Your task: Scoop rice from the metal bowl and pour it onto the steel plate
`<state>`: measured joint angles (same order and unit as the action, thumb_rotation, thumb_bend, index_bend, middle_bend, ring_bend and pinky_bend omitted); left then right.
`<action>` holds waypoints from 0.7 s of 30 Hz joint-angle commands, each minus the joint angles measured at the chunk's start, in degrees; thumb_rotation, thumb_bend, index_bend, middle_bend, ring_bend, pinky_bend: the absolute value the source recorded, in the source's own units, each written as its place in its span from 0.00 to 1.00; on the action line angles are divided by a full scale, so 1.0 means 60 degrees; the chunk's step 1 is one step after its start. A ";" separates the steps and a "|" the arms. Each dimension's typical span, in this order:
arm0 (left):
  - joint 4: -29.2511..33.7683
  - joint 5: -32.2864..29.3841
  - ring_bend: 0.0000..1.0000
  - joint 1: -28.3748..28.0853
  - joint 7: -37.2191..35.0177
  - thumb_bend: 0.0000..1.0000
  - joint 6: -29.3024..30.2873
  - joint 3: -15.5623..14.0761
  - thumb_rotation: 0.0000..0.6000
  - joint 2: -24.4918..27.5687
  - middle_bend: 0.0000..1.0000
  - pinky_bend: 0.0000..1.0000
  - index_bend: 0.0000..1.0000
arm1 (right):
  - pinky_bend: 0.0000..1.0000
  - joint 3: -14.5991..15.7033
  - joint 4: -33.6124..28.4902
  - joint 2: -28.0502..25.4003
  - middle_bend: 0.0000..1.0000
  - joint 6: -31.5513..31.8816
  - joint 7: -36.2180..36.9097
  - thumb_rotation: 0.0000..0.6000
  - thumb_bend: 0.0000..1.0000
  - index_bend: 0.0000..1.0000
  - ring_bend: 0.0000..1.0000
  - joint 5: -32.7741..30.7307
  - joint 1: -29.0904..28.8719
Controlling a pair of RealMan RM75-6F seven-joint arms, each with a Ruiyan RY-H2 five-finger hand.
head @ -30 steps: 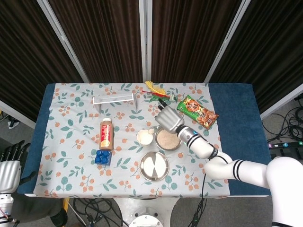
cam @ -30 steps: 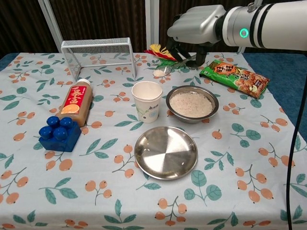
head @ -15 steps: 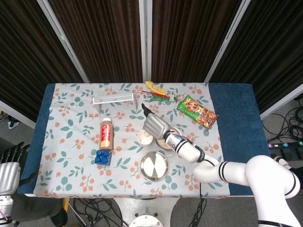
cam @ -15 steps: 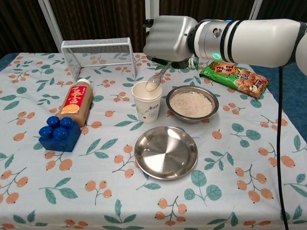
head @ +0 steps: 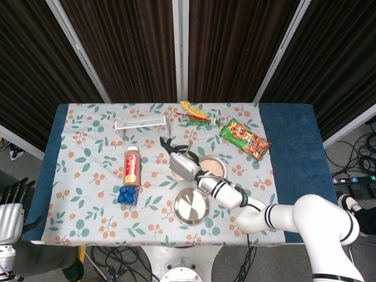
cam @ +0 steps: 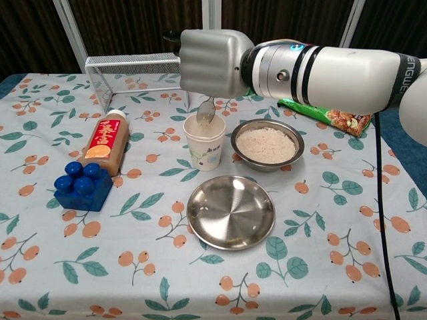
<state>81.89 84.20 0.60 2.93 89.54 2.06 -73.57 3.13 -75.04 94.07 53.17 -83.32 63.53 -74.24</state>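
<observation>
Rice sits heaped in the metal bowl (cam: 267, 145), which stands on the counter (cam: 347, 220) just to the right of the paper cup (cam: 204, 141). My right hand (cam: 212, 63) hangs above that cup with its fingers curled down around the handle of a spoon (cam: 205, 113). The spoon points downward, and its bowl, carrying a small load of rice, is right over the mouth of the cup. From the head view my right hand (head: 183, 164) covers most of the cup, so I cannot tell whether the spoon touches the rim.

The steel plate (cam: 231, 212) lies flat in front of the cup and the bowl, close to both but touching neither. It shows only a few stray grains.

My left hand (head: 10, 207) shows at the far left edge of the head view, off the counter and well away from everything. Its dark fingers point upward, side by side. I think it holds nothing, though only part of it shows.

A brown bottle (cam: 105, 142) lies on its side to the left of the cup. A blue toy block (cam: 82, 185) sits just in front of the bottle. A white wire rack (cam: 137, 75) stands further back. A green and orange snack bag (cam: 329, 111) lies behind the bowl on the right, partly hidden by my arm.
</observation>
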 commanded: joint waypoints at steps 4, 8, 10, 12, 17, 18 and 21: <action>0.0051 0.0022 0.13 -0.0002 0.0073 0.19 0.0018 0.0013 1.00 0.0032 0.19 0.13 0.18 | 0.00 -0.0133 0.0064 0.0313 0.55 0.0189 -0.0891 1.00 0.33 0.64 0.21 -0.0100 0.0010; 0.0079 0.0033 0.13 -0.0010 0.0118 0.19 0.0025 0.0026 1.00 0.0051 0.19 0.13 0.18 | 0.00 -0.0242 -0.0085 0.0339 0.55 0.0355 -0.1330 1.00 0.33 0.64 0.21 -0.0331 0.0078; 0.0096 0.0037 0.13 -0.0001 0.0118 0.18 0.0034 0.0021 1.00 0.0057 0.19 0.13 0.18 | 0.00 -0.0269 -0.0153 0.0357 0.55 0.0452 -0.1473 1.00 0.33 0.64 0.21 -0.0362 0.0123; 0.0098 0.0033 0.13 0.0017 0.0127 0.18 0.0049 0.0016 1.00 0.0051 0.19 0.13 0.18 | 0.00 -0.0290 -0.0229 0.0368 0.55 0.0513 -0.1619 1.00 0.33 0.64 0.21 -0.0411 0.0157; 0.0093 0.0026 0.13 0.0031 0.0105 0.18 0.0055 0.0018 1.00 0.0043 0.19 0.13 0.18 | 0.00 -0.0360 -0.0483 0.0373 0.55 0.0582 -0.1618 1.00 0.33 0.64 0.21 -0.0427 0.0238; 0.0089 0.0024 0.13 0.0037 0.0100 0.18 0.0058 0.0018 1.00 0.0047 0.19 0.13 0.18 | 0.00 -0.0404 -0.0528 0.0343 0.55 0.0623 -0.1496 1.00 0.33 0.64 0.21 -0.0424 0.0287; 0.0083 0.0034 0.13 0.0048 0.0079 0.18 0.0069 0.0013 1.00 0.0060 0.19 0.13 0.18 | 0.00 -0.0584 -0.0737 0.0113 0.55 0.0777 -0.0809 1.00 0.33 0.64 0.21 -0.0394 0.0506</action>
<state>82.40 84.40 0.88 3.42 89.95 2.14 -73.22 0.48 -78.43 95.78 57.12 -90.97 61.06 -72.21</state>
